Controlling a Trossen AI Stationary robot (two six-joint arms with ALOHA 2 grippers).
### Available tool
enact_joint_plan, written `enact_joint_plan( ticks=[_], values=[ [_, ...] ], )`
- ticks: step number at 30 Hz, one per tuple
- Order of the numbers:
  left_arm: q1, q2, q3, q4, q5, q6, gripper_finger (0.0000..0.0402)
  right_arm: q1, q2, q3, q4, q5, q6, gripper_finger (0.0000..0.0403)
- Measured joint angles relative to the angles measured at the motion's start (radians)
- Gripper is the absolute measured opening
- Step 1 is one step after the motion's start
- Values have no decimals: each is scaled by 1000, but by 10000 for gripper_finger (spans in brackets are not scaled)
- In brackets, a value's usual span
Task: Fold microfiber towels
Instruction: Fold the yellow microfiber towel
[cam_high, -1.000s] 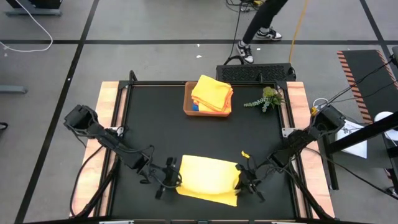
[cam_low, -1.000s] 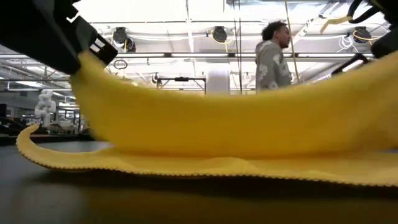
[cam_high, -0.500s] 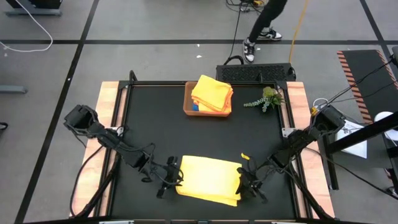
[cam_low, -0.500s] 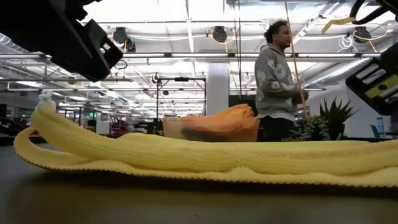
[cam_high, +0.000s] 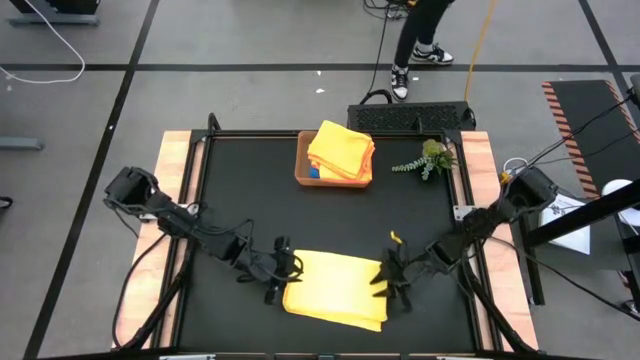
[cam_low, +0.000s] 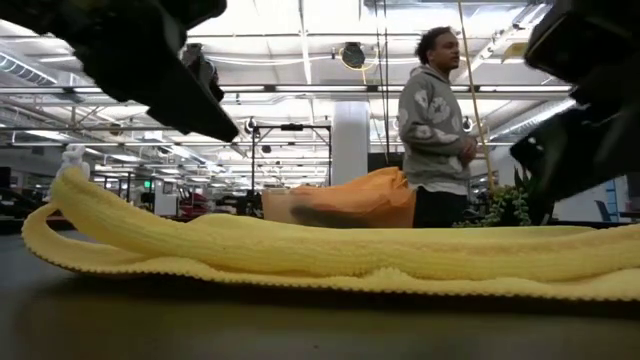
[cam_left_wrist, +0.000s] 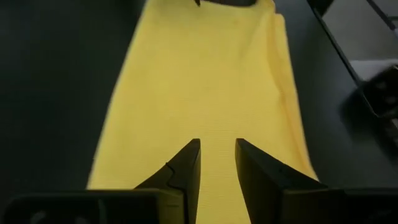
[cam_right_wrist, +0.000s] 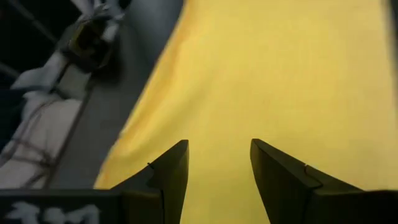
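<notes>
While both grippers hang spread, the yellow towel lies folded
Left gripper and right gripper grip nothing, towel between them

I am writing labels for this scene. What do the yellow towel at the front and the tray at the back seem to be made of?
The yellow towel looks like soft, matte microfiber cloth: it sags in rounded folds and its edge shows a fine knobbly texture. The tray looks like smooth brown-orange plastic, though thin wood or card cannot be ruled out; it holds its straight rim stiffly around a stack of folded orange towels.
</notes>
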Motion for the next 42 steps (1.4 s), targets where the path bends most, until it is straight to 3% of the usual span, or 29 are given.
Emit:
enact_joint_plan(
  ticks=[12, 18, 23, 33, 42],
  values=[
    [88, 4, 0, 177, 43, 181, 102, -129, -177, -58, -136, 14, 26, 164],
    [132, 43, 1, 235, 71, 226, 102, -169, -234, -238, 32, 13, 157, 164],
    [180, 98, 5, 318, 135, 248, 102, -172, -235, -352, 232, 11, 213, 164],
    [276, 225, 33, 390, 295, 254, 102, -172, -153, -346, 243, 10, 245, 164],
    [284, 273, 74, 399, 316, 250, 102, -163, -33, -302, 254, -54, 227, 158]
  ],
)
